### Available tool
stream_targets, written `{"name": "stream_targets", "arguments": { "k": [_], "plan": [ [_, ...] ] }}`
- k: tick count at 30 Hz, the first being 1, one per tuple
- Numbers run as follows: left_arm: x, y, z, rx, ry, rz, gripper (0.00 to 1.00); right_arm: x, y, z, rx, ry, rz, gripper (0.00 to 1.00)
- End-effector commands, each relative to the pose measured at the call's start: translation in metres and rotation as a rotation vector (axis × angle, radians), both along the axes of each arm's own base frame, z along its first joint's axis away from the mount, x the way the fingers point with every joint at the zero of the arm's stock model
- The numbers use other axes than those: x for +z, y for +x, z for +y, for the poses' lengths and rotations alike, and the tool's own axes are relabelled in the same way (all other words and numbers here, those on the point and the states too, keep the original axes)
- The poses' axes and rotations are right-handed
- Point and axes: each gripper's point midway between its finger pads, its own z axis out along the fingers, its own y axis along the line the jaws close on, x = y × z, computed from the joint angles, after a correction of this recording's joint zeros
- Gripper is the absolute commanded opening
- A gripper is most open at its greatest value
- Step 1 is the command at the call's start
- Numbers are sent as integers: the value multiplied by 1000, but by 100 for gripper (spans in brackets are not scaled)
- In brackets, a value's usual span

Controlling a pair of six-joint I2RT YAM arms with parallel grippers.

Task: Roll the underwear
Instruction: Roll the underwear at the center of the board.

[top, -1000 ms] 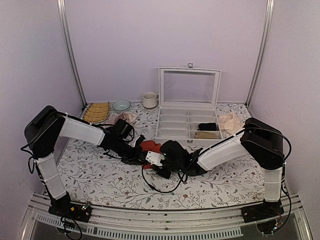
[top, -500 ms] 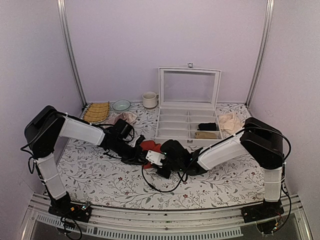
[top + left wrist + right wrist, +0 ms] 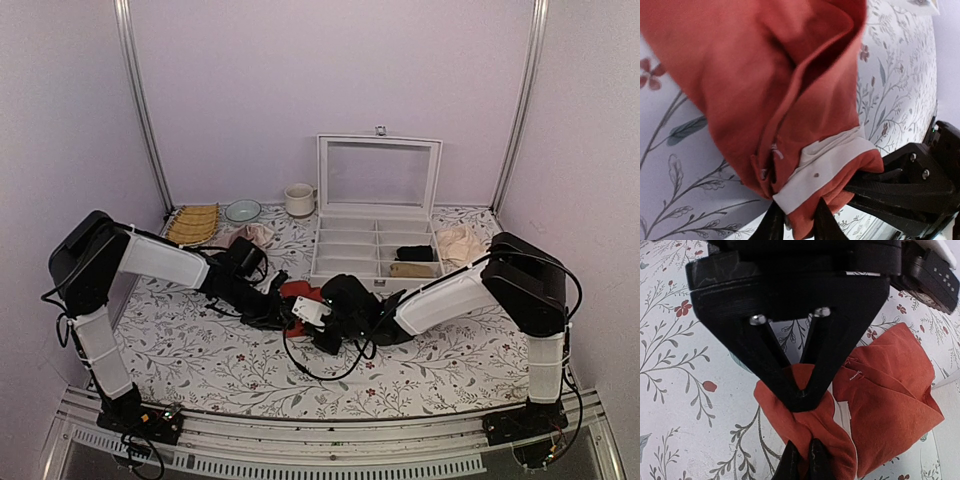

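Observation:
The underwear (image 3: 297,291), red-orange with a cream waistband (image 3: 832,160), lies bunched on the floral table between both arms. The left gripper (image 3: 797,226) straddles the folded waistband edge, with cloth filling the gap between its fingers. My right gripper (image 3: 803,460) is shut, pinching a fold of the red fabric (image 3: 890,390) between its fingertips. The two grippers meet nose to nose over the cloth. The left one's black fingers (image 3: 802,382) form a V in the right wrist view. In the top view the left gripper (image 3: 283,311) and right gripper (image 3: 306,322) cover most of the garment.
A white compartment box (image 3: 345,252) with its lid raised stands just behind, holding a dark and a tan roll. A dusty-pink cloth (image 3: 250,236), woven mat (image 3: 193,223), bowl (image 3: 242,210) and cup (image 3: 298,199) sit at the back left. A pale beige cloth (image 3: 460,244) lies at the right.
The right gripper has closed its fingers onto the red fabric and edged a little toward the box. The left gripper's fingers have eased slightly apart on the waistband.

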Motion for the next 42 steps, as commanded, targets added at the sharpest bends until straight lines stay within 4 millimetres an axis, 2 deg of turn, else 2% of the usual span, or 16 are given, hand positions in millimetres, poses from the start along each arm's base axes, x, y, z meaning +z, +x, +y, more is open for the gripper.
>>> {"name": "stream_targets", "arguments": {
  "k": [1, 5, 9, 12, 14, 20, 30, 32, 34, 42],
  "plan": [
    [3, 4, 15, 32, 28, 23, 30, -68, -42, -31, 24, -188, 286, 0],
    [16, 17, 26, 81, 15, 1, 40, -57, -54, -22, 34, -152, 400, 0],
    [28, 26, 36, 116, 6, -23, 41, -50, -61, -14, 34, -124, 503, 0],
    [33, 29, 42, 147, 5, -36, 42, -57, -68, -17, 29, -142, 569, 0],
    [37, 30, 45, 163, -1, -43, 42, -51, -62, -10, 21, -115, 609, 0],
    [40, 26, 49, 180, -19, -49, 42, -50, -52, -13, -29, -62, 794, 0],
    [41, 16, 51, 177, -42, -55, 42, -67, -48, -12, -65, -48, 1031, 0],
    [39, 12, 51, 175, -51, -55, 42, -65, -48, -11, -68, -45, 1071, 0],
    [40, 9, 50, 170, -66, -60, 43, -80, -50, -16, -97, -75, 1114, 0],
    [35, -11, 37, 109, -110, -66, 46, -97, -48, -22, -167, -127, 1182, 0]
  ]
}}
